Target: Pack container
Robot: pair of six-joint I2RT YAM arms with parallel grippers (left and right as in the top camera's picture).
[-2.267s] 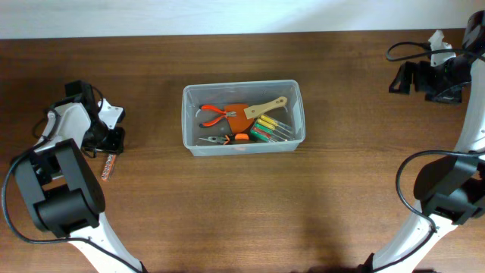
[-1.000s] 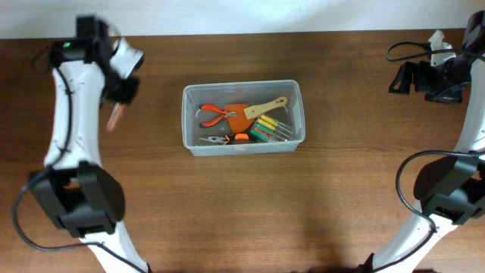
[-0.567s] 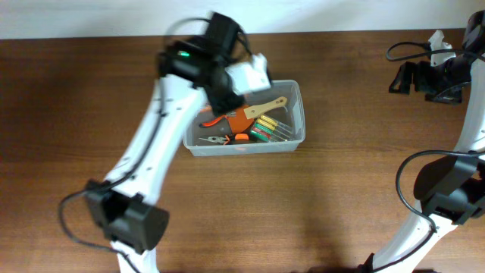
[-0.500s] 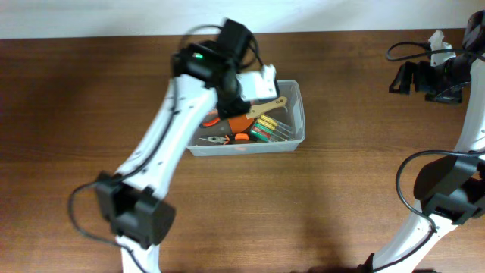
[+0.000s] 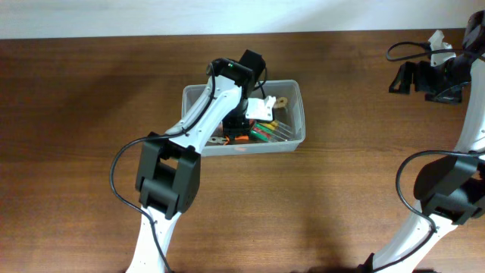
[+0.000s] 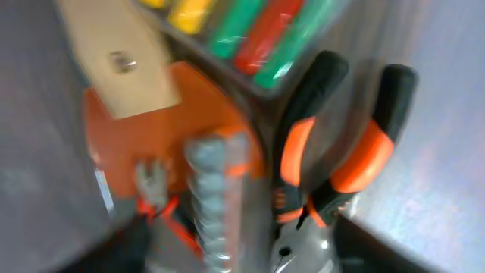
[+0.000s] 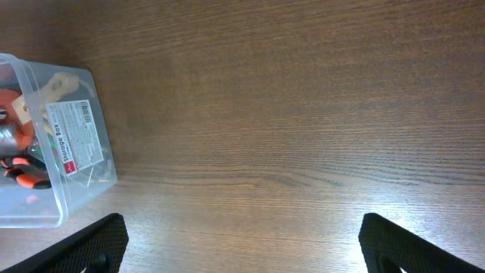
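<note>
The container (image 5: 292, 142) is a clear tub at the table's middle; it also shows at the left edge of the right wrist view as the container (image 7: 34, 206). Inside lie pliers (image 6: 333, 159) with black and orange handles, green, red and yellow screwdrivers (image 6: 261, 34), a wooden handle (image 6: 117, 61) and an orange piece (image 6: 189, 106). My left gripper (image 5: 244, 121) is down inside the tub, its jaws wide apart. A small grey ridged stick (image 6: 216, 193) lies loose between them, blurred. My right gripper (image 5: 428, 80) hovers open at the far right, holding nothing.
A black cable (image 5: 405, 50) loops by the right arm at the back right corner. Bare brown wood (image 7: 288, 114) spreads under the right gripper. The left arm's links (image 5: 189, 129) cross the tub's left wall.
The left arm swung from the table's far left to the container, carrying a small stick, and dipped inside. Its jaws went from about half open to wide apart. The right arm stayed still.
</note>
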